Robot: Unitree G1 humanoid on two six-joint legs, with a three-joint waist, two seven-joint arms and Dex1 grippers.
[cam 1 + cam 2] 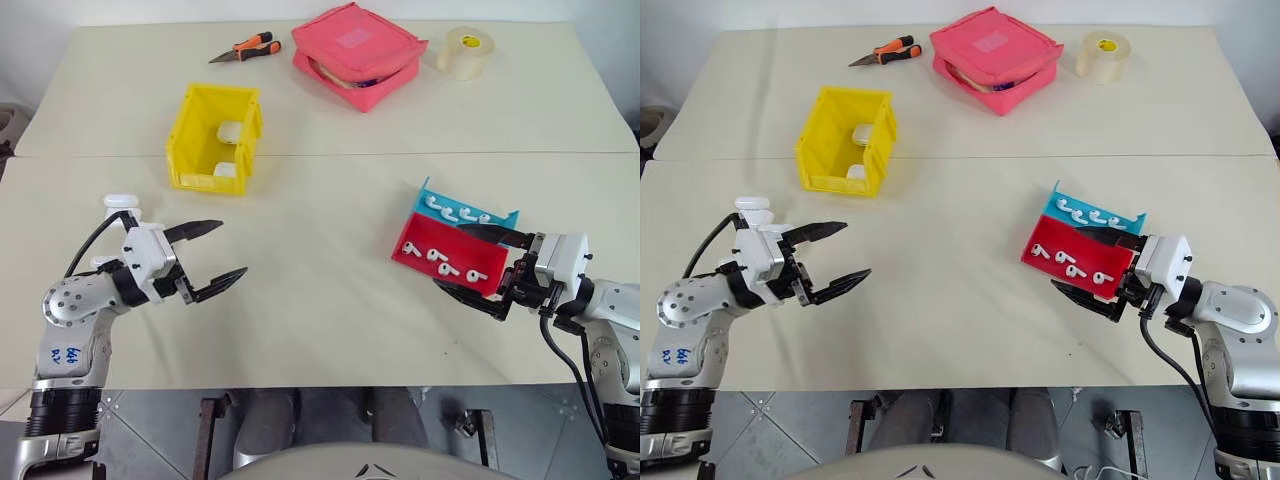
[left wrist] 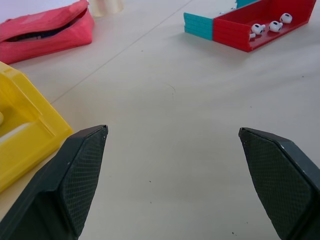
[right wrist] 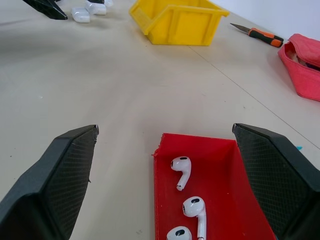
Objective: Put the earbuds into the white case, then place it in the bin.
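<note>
The left gripper [image 1: 215, 256] hovers at lower left of the head view, pointing level toward the frame's centre, its two black fingers spread wide with nothing between them. The right gripper [image 1: 480, 268] at lower right points back toward the centre, fingers equally wide apart, straddling the near corner of the red and blue tray [image 1: 412, 247] without closing on it. White earbuds [image 1: 440, 260] lie scattered in both halves of the tray. The yellow bin [image 1: 190, 135] sits upper left of centre with white cases [image 1: 229, 132] inside. Another white case [image 1: 120, 202] lies just behind the left wrist. The surface is a pale cream table [image 1: 330, 300]; along its far edge lie orange-handled pliers [image 1: 248, 48], a pink fabric pouch [image 1: 358, 52] and a roll of tape [image 1: 465, 52].
</note>
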